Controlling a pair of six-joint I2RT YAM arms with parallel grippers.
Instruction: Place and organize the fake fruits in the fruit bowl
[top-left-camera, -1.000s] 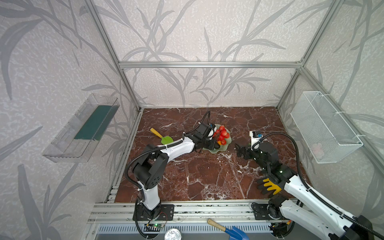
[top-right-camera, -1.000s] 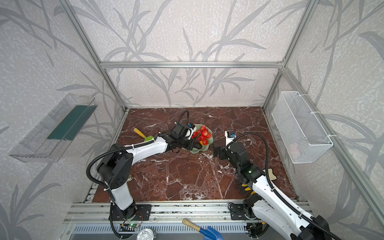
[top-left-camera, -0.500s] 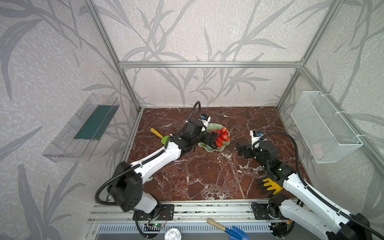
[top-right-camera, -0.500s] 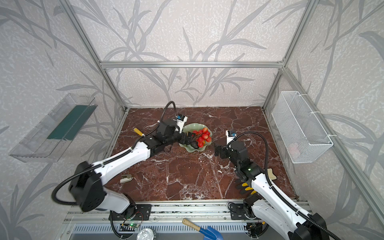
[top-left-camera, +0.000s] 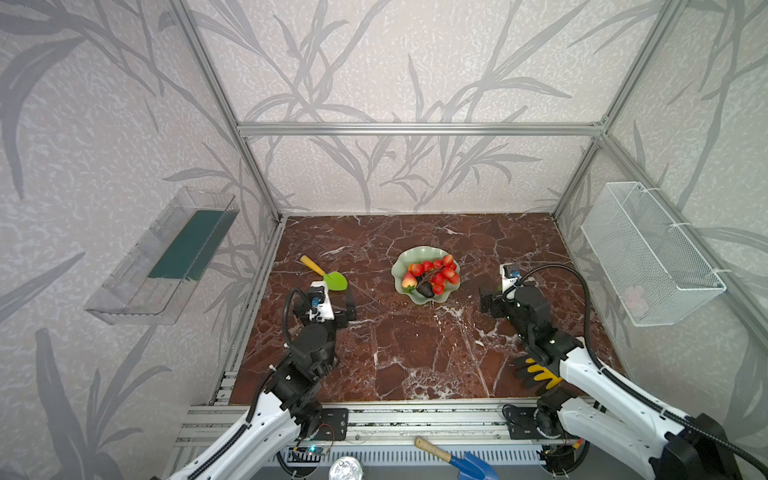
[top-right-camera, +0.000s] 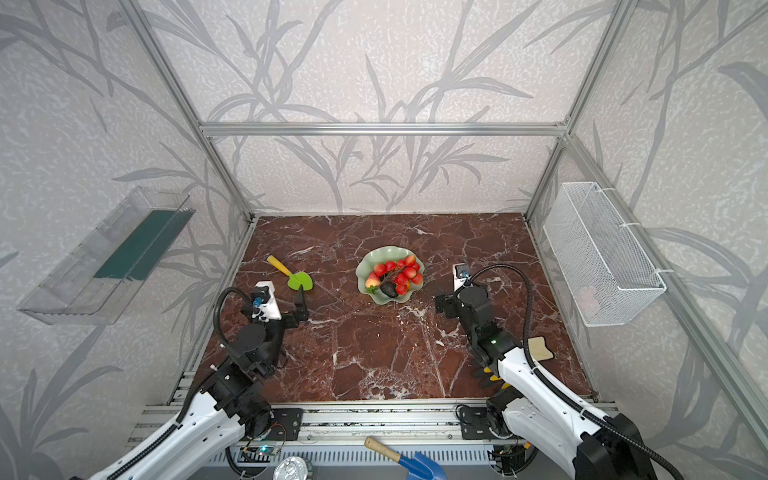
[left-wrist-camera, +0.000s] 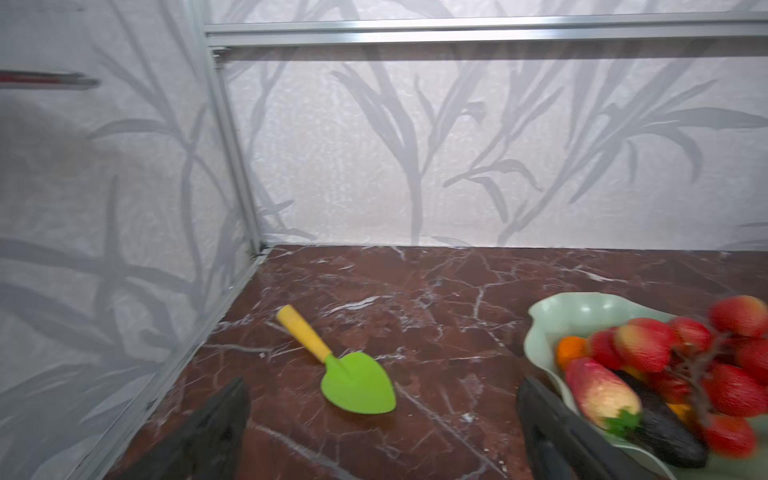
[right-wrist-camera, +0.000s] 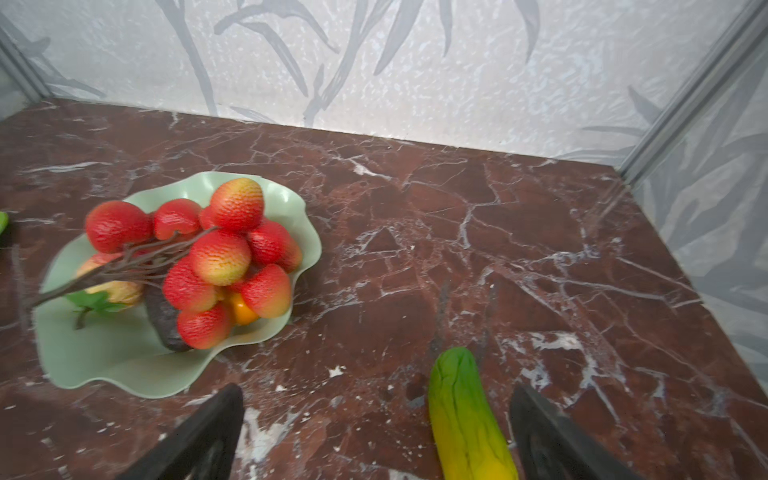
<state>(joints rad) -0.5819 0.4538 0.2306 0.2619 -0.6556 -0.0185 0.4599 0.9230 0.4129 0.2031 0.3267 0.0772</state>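
Left wrist view: my left claw (left-wrist-camera: 382, 384) is spread wide and grips nothing. Past its fingers I see the green plastic toy shovel with a yellow handle (left-wrist-camera: 355, 382) lying flat on the dark red marble surface (left-wrist-camera: 436, 286). Off to one side sits the shallow mint-green glossy bowl with a wavy rim (left-wrist-camera: 536, 328), loaded with a small orange ball (left-wrist-camera: 571, 351), a red strawberry with green leaves (left-wrist-camera: 598, 390), a dark rough avocado (left-wrist-camera: 665, 432) and a bunch of red berries on dark stems (left-wrist-camera: 739, 318) piled over them. That edge of the picture is slightly blurred. Right wrist view: my right claw (right-wrist-camera: 378, 390) also gapes fully, empty. Between its fingers lies an elongated fruit, green at the tip and yellow further down (right-wrist-camera: 467, 419), flat on the surface and nearer one finger. I see a wide gap on one side and a thin one on the other, so no contact that I can make out. It is outside the bowl, near it but apart. The berries cover most of the other fruit from here. Top views: in both top views the bowl (top-left-camera: 415, 252) (top-right-camera: 376, 252) sits mid-surface between the two arms. The left claw is just beside the shovel and well apart from the bowl; the right claw is near the bowl's other side. The elongated fruit is largely hidden by the right claw from up here. A yellow-and-black glove (top-left-camera: 540, 372) lies partly under the right arm, and a white wire basket (top-left-camera: 648, 253) hangs on the right wall.
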